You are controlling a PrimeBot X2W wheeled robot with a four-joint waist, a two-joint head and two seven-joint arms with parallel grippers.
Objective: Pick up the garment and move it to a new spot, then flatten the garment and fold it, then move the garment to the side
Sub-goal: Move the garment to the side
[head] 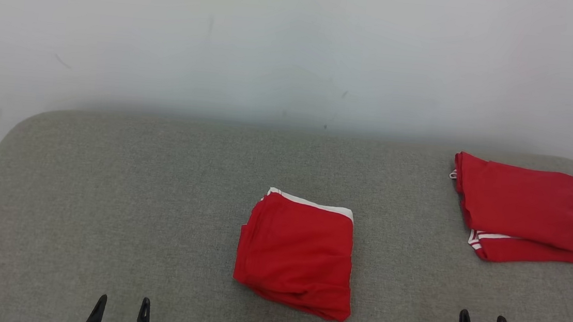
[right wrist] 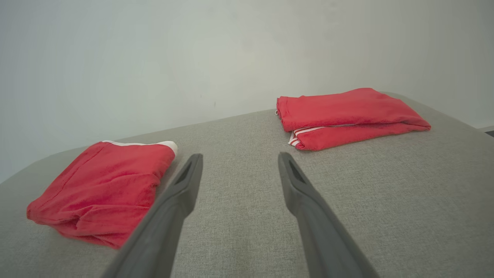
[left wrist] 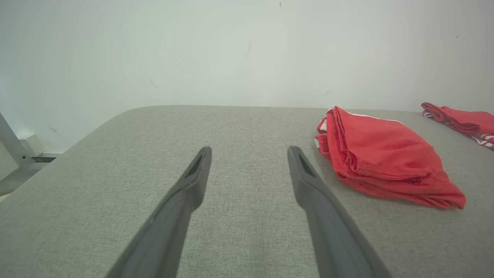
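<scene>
- Hovering at the near edge of the grey fabric-topped bench (head: 107, 192), the left end effector (head: 124, 300) had its two dark fingers spread wide, gripping nothing.
- Same story on the other side: the right end effector (head: 483, 316) stood spread and empty, fingers pointing towards the pale wall (head: 276, 41).
- The folded red garment (head: 296, 258), with a white band along its far edge, lay mid-bench in a compact square. It probably sat there because the centre was the working spot both arms could reach.
- A second red garment (head: 523, 207), white-striped, lay folded at the far right corner, most likely parked as a finished piece.
- The centre garment lay between the two end effectors and a little further out, touching neither.
- By the look of it the fold was done, and only the shift to the side remained.
</scene>
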